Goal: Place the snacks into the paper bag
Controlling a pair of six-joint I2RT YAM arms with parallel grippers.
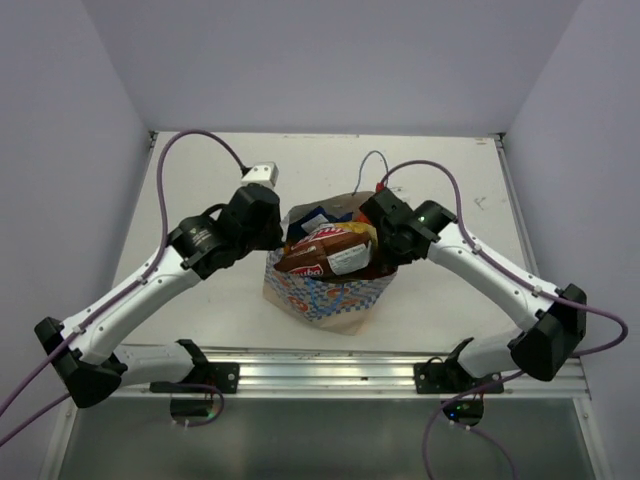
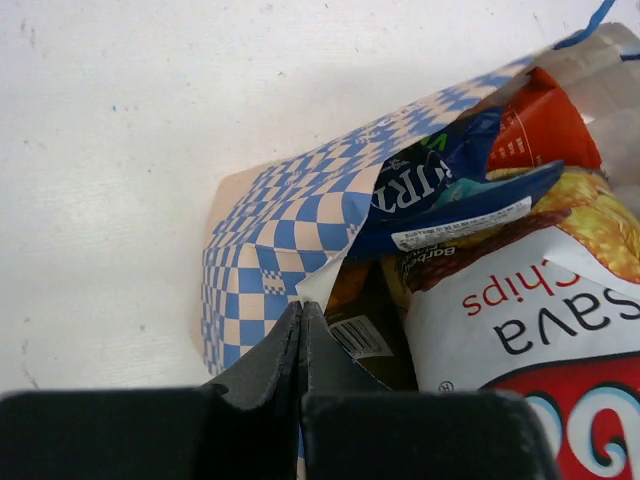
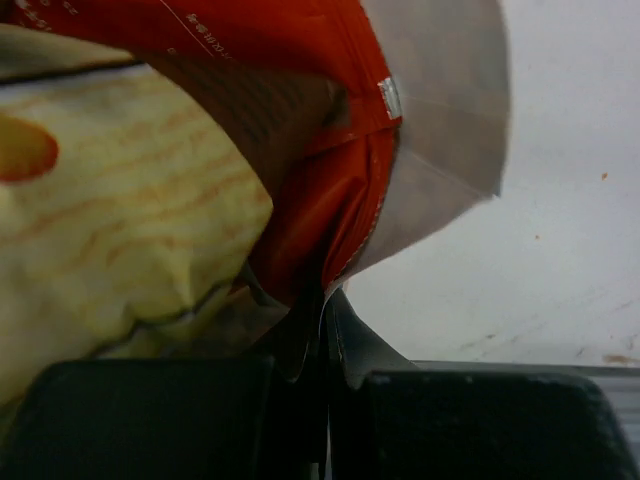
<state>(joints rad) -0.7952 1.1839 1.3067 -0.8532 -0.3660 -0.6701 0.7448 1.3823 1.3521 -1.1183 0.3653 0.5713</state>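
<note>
Right jaws pinch the paper bag's rim beside the orange packet (image 3: 335, 190); left jaws pinch the rim of the paper bag (image 2: 290, 225).

My left arm (image 1: 140, 285) and right arm (image 1: 500, 275): white link shells, chunky black joint housings. Purple cables (image 1: 195, 140) loop off both. Black bases (image 1: 207, 376) sit on a silver rail (image 1: 330, 372). White camera box (image 1: 262, 172) on left wrist. Green light (image 1: 423, 209) on right wrist. Fingers (image 2: 265, 360) matte black, wedge-shaped.

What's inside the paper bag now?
Packets fill the paper bag to its mouth: brown-and-maroon bag on top, dark blue packet, red-orange packet beside it. Anything beneath them, and the bag's bottom, is covered.
</note>
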